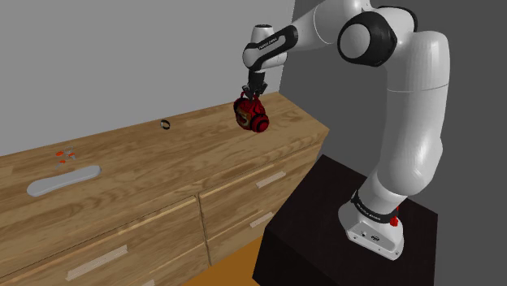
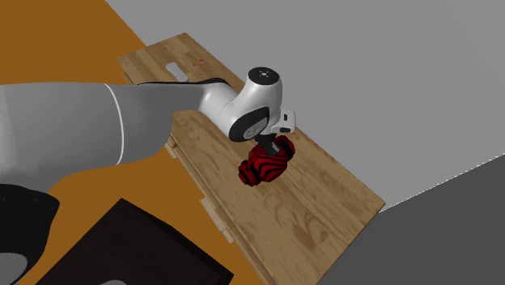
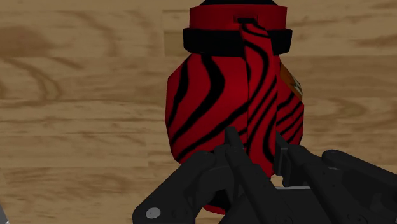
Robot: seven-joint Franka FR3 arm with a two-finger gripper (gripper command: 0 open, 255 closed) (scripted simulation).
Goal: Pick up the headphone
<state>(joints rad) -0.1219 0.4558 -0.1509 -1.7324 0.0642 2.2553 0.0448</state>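
Note:
A red headphone with black stripes (image 1: 253, 114) hangs in the air above the wooden dresser top (image 1: 146, 175), near its right end in the shoulder view. My black gripper (image 1: 254, 88) is shut on the headphone's upper part and holds it off the wood. In the second exterior view the headphone (image 2: 264, 162) dangles under the white wrist, and the gripper (image 2: 268, 144) clasps it from above. In the wrist view both fingers (image 3: 238, 159) pinch a band of the headphone (image 3: 232, 95), with the wood grain far below.
A flat grey oblong object (image 1: 63, 180) lies on the dresser at the shoulder view's left, with small red marks (image 1: 65, 154) beyond it. A small dark ring (image 1: 165, 124) sits near the back wall. Drawers (image 1: 244, 195) face the stand (image 1: 341, 227).

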